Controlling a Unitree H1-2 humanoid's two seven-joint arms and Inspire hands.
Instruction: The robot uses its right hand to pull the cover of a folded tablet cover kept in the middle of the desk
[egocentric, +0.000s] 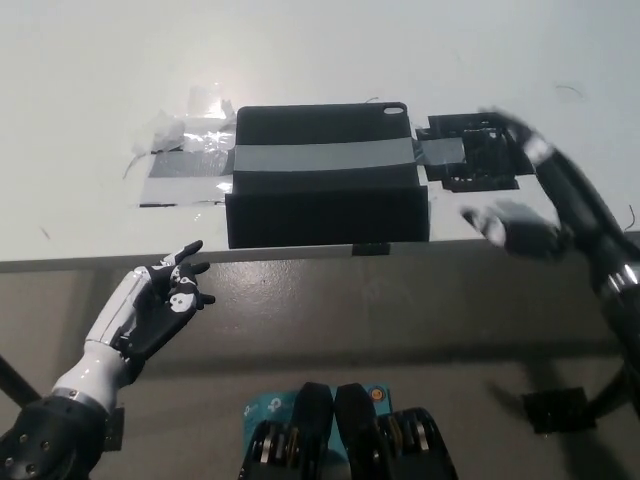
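- The white left hand (165, 300) rests at the lower left, below the near edge of the tabletop (90, 60), off the surface. It holds nothing; its fingers are loosely spread and point up and to the right, toward the edge.
- The black right arm (590, 225) comes in from the lower right and reaches up and leftward over the tabletop's right side.
- The right hand (505, 185) is motion-blurred. Its fingers look spread apart, some low near the tabletop's near edge, others higher by the black patch (470, 155) just right of the cover. It grips nothing; whether it touches anything cannot be told from the blur.
- The tablet cover (325, 180), dark and folded, lies flat in the middle of the tabletop, close to the near edge. Its long axis runs left to right.
- A grey tape strip (320, 157) crosses the cover along that axis and continues past both ends.
- Left of the cover, crumpled clear tape (185, 130) sticks to the white surface.
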